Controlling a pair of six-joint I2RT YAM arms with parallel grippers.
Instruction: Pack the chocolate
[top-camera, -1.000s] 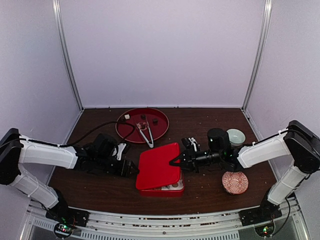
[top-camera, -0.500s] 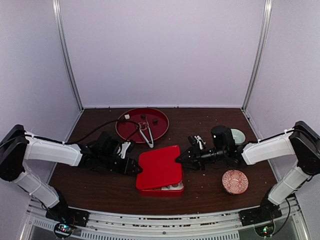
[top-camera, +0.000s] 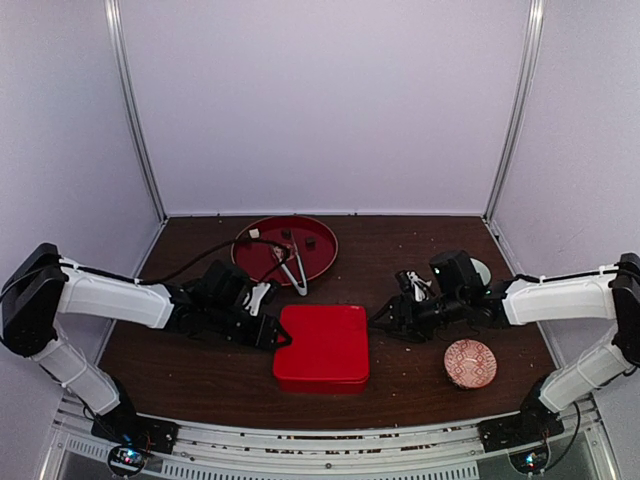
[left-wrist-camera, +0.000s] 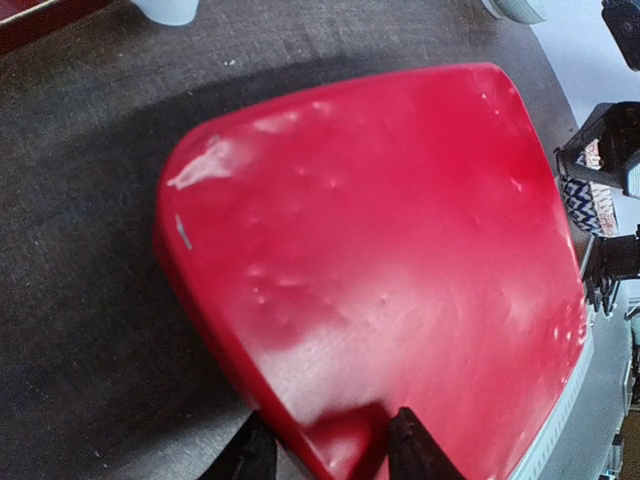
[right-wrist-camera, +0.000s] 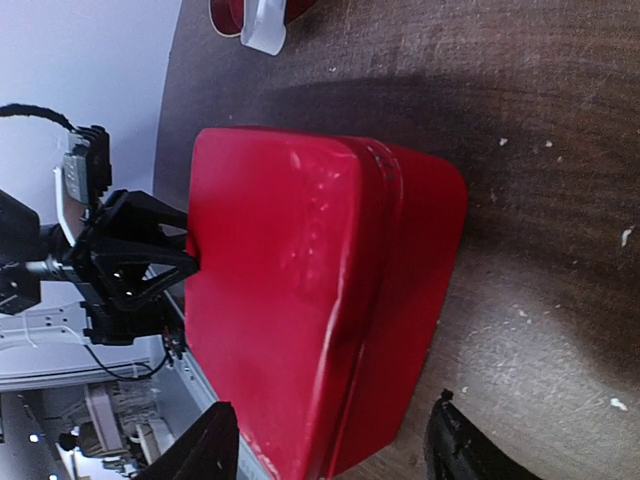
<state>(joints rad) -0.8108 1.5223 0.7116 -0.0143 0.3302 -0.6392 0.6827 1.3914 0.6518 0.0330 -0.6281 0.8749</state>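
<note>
At the left, the left gripper (top-camera: 281, 338) is being held against the left edge of a red box (top-camera: 322, 345). Its fingertips (left-wrist-camera: 408, 450) are being shown partly apart, one on either side of the lid's rim, but whether the rim is being squeezed cannot be told. Behind it, the chocolate (top-camera: 310, 241) is being carried on a round red plate (top-camera: 330, 240): a few small dark pieces and one white piece, loose and well apart from the box. A pair of tongs (top-camera: 292, 272) is being rested across the plate's front rim. The box is being shown shut on the dark table (top-camera: 420, 400), its lid flat. Just beside its right edge, the right gripper (top-camera: 382, 322) is being held with fingers wide apart, gripping nothing. Farther right, a patterned bowl (top-camera: 470, 363) is being shown near the table's front.
</note>
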